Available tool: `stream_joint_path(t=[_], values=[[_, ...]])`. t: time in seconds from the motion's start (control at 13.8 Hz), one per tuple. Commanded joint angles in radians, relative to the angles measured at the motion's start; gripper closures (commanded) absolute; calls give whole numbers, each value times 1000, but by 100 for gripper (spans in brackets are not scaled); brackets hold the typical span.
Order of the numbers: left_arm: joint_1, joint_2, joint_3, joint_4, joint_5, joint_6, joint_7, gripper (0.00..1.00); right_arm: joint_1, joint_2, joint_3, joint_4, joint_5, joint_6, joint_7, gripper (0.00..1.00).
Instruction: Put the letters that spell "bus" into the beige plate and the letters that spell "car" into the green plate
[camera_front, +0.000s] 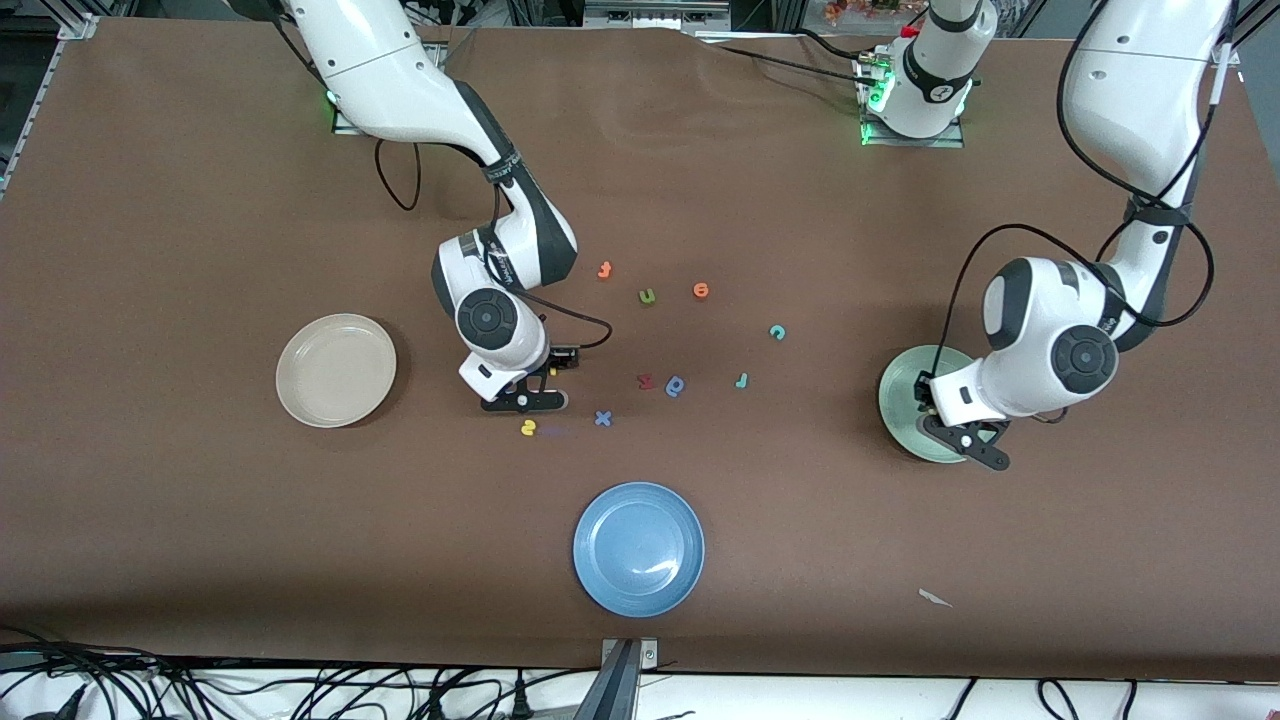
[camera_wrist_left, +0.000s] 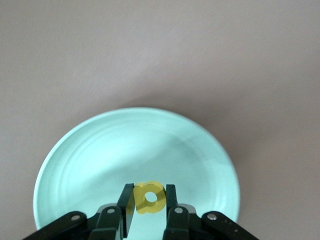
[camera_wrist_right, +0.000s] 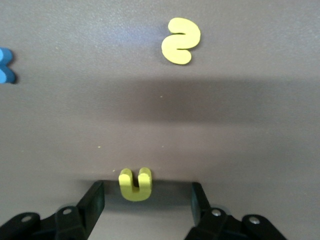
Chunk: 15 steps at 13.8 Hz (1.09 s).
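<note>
My right gripper is down at the table with its fingers open on either side of a yellow "u", touching neither side of it. A yellow "s" lies just nearer the front camera than that gripper. The beige plate sits toward the right arm's end and holds nothing. My left gripper is shut on a yellow "a" and hangs over the green plate. A teal "c" and a teal "r" lie mid-table.
A blue plate sits nearest the front camera. Loose letters lie mid-table: a blue "x", a blue b/q shape, a red letter, a green "u" and two orange letters.
</note>
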Motion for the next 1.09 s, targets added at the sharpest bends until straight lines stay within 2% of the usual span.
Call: stream_joint_path(t=[0.0, 0.07, 0.14, 0.22, 0.43, 0.51, 0.65, 0.72, 1.01], values=[[-12, 8, -12, 0, 31, 8, 2, 34, -3, 14, 7, 29, 30, -5, -22, 28], [-12, 6, -12, 0, 31, 7, 2, 0, -1, 12, 7, 29, 30, -6, -22, 31], [-20, 6, -12, 0, 32, 4, 0, 0, -3, 12, 7, 29, 30, -6, -24, 56], [-25, 5, -13, 0, 32, 2, -8, 0, -4, 14, 7, 29, 29, -6, -25, 61], [-66, -30, -30, 3, 31, -11, -12, 0, -4, 20, 7, 29, 29, -3, -36, 63], [-87, -37, -41, 9, 26, -25, -21, 0, -3, 19, 7, 29, 30, -3, -36, 71], [-145, -37, -49, 32, 26, -31, -82, 0, -3, 22, 7, 29, 30, 2, -33, 76], [-182, -35, -49, 41, 26, -31, -119, 0, -3, 29, 7, 31, 30, 3, -31, 81], [-322, -11, -49, 61, 20, -24, -424, 0, -12, 23, 3, 58, 30, -20, -48, 86]])
